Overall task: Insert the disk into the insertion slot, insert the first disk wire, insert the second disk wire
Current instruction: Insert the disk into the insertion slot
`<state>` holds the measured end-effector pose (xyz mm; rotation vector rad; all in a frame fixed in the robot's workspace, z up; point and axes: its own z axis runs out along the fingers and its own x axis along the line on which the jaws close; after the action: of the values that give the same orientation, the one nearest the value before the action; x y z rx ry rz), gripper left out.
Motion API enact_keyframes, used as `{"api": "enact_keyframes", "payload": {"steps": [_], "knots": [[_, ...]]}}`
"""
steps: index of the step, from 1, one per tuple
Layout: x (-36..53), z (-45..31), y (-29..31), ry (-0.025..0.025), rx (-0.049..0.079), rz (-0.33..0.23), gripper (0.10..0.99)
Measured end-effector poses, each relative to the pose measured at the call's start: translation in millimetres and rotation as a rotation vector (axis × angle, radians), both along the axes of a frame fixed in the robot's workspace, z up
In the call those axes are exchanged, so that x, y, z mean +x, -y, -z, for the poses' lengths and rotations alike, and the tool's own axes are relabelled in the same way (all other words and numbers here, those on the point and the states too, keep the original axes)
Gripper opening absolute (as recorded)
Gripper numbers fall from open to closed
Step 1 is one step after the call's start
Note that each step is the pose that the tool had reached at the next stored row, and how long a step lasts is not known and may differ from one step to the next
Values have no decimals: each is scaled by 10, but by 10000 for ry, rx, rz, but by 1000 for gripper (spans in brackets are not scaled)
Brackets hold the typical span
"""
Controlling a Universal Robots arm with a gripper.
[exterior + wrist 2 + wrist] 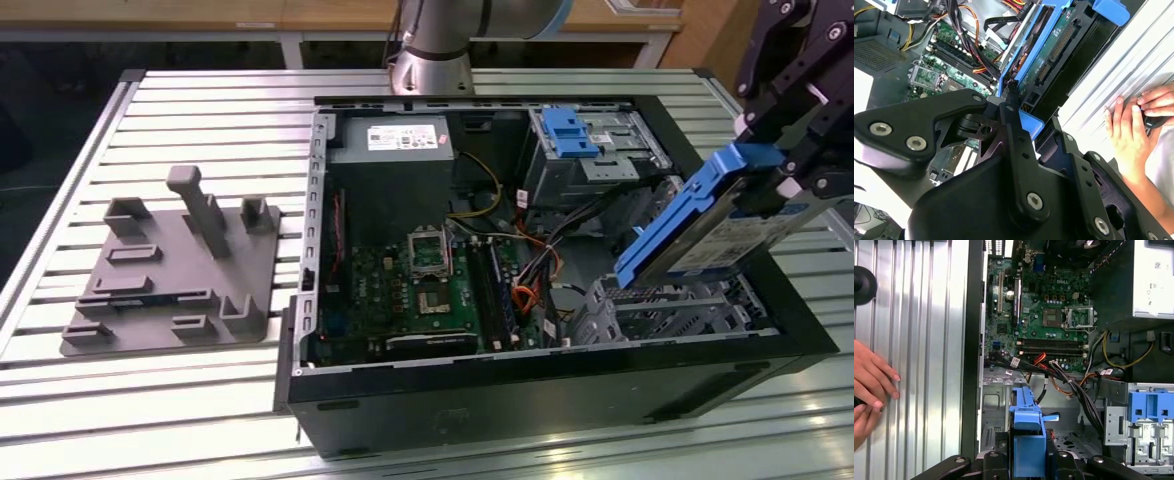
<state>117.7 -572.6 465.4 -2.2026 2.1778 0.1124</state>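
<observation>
The black gripper (790, 180), at the exterior view's right, is clamped on the upper end of the disk (714, 240) and holds it in the air. The disk is a flat silver slab with a white label, framed by a bright blue plastic carrier with ridged rails. It hangs steeply tilted, its lower end at the mouth of the insertion slot (674, 310). The slot is a boxy cage of thin, perforated silver sheet metal in a corner of an open black computer case (534, 400). Whether the lower edge already touches the cage is hard to tell.

The step in hand appears to be the first, seating the disk. Its connector edge (1056, 50) is bare, so neither wire is in. Seating calls for taking out the tilt so the blue rails meet the cage walls squarely, since stiff plastic against thin metal forgives little skew.

Beside the cage, a loose bundle of cables (1069, 382), black, orange and yellow, crosses a green motherboard (434, 285). The case rests on a ribbed aluminium table (200, 110), which also carries a grey moulded fixture (174, 275). A person's two hands are together around a small black object outside the case.
</observation>
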Motion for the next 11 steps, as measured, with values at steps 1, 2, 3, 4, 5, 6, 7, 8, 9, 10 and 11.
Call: {"api": "enact_keyframes", "payload": {"steps": [1,2,3,4,5,6,7,8,9,10,11], "knots": [[0,4,0,0,-1,0,365],[0,10,0,0,-1,0,365],[0,15,0,0,-1,0,365],[0,20,0,0,-1,0,365],[0,25,0,0,-2,0,365],[0,30,0,0,-1,0,365],[0,35,0,-1,-1,0,365],[0,40,0,0,-1,0,365],[0,45,0,0,-1,0,365],[0,51,0,0,-1,1,365],[0,56,0,0,-1,0,365]]}}
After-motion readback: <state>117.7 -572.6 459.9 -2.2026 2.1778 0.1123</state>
